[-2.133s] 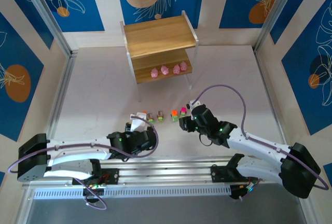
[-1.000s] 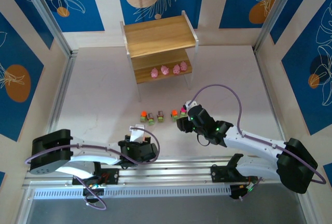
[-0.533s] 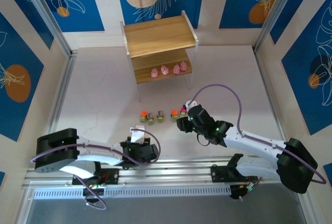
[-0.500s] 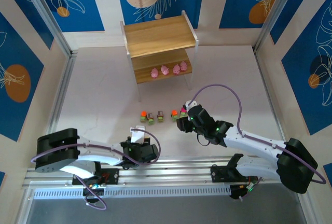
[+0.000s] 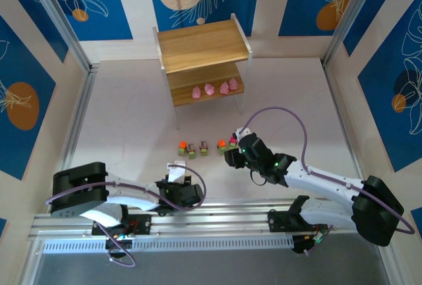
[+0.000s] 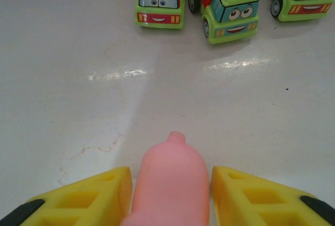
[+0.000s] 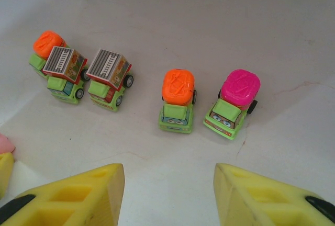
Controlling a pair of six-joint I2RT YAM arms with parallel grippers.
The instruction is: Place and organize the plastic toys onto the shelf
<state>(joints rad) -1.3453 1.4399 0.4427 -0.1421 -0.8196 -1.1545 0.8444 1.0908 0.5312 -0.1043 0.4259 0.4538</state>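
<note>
One pink pig (image 6: pixel 170 194) is sitting between the yellow pads (image 6: pixel 78 202) of the left gripper (image 6: pixel 171 176). Both pads are closing in on its sides and its narrow end is pointing forward. Four more pink pigs (image 5: pixel 209 89) are standing in a row on the lower board of the shelf (image 5: pixel 201 44), which is standing at the far middle of the white table (image 5: pixel 132 120).

Five little green trucks are lining up in a loose row on the table in front of the shelf, between it and the arms. From the right wrist, an orange-topped truck (image 7: pixel 178 100) and a pink-topped truck (image 7: pixel 235 100) are sitting side by side, apart from each other and facing the camera. To their left two ladder-backed trucks (image 7: pixel 107 77) are standing just beside each other, and a second orange truck (image 7: pixel 46 48) is peeking out from behind the leftmost one.

The right gripper (image 7: pixel 167 173) is hovering with its jaws open over bare table, just in front of the orange-topped and pink-topped trucks. From above, the left gripper is lying low near the arm bases, apart from the left end of the truck row, while the right gripper is sitting close to the row's right end
</note>
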